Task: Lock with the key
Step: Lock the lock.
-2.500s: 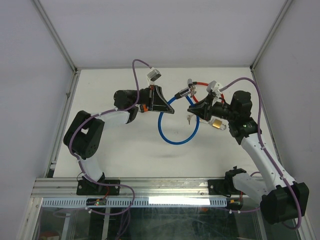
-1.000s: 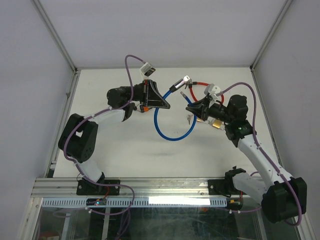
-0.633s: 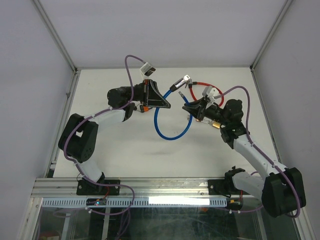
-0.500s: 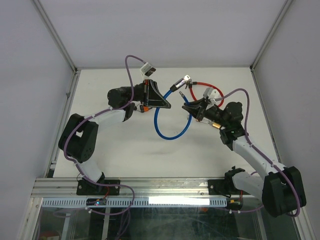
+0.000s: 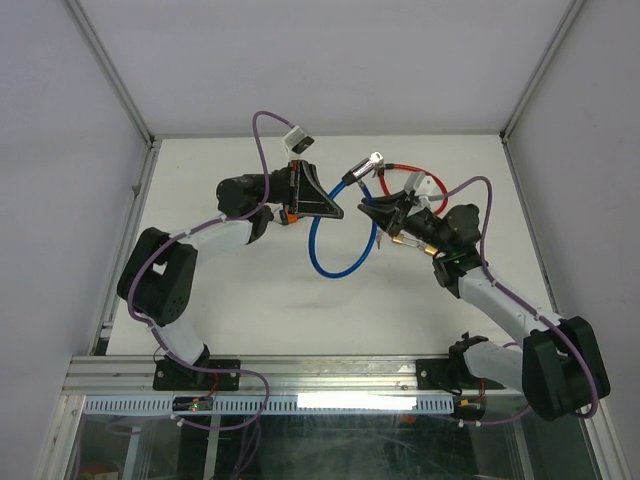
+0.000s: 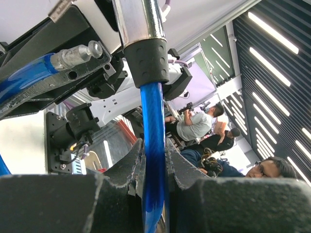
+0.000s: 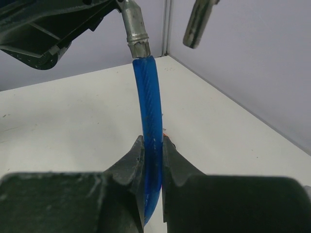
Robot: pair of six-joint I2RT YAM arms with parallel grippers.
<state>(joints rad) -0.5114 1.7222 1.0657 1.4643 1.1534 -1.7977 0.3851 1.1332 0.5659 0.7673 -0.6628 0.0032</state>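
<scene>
Left gripper [image 6: 153, 162]: nearly closed, pinching blue cable [image 6: 151, 116] below black collar [image 6: 148, 58].
Right gripper [image 7: 151, 145]: nearly closed, pinching same cable below metal tip [image 7: 135, 31].
Cable loop: over table [image 5: 250, 290] centre.

Gripper [image 7: 151, 143] clamped on upright blue cable [image 7: 147, 92], topped by metal ferrule [image 7: 134, 30] beside black housing [image 7: 43, 29]. Second metal tip [image 7: 198, 22] upper right, apart. White table [image 7: 73, 111] below.
</scene>
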